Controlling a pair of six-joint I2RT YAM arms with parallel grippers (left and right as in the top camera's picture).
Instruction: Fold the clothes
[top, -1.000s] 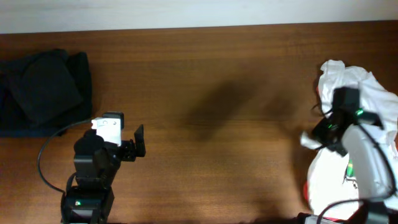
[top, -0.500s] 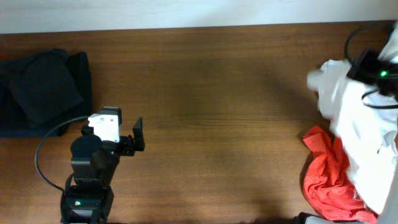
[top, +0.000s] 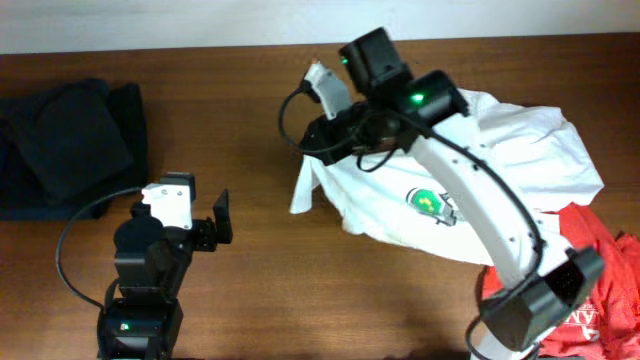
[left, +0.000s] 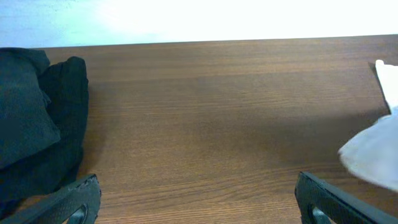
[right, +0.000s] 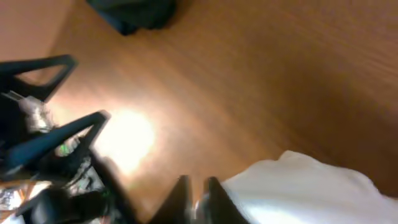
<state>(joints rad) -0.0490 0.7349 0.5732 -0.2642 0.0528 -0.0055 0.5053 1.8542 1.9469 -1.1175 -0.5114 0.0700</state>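
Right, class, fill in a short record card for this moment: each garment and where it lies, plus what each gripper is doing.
white T-shirt: spread over the right half of the table, logo facing up, left edge raised
right gripper: appears shut on the T-shirt's left edge, near the table's middle
left gripper: open, empty, high over bare wood
red garment: crumpled at the right edge, partly under the T-shirt
dark clothes: heaped at the far left
table: brown wood
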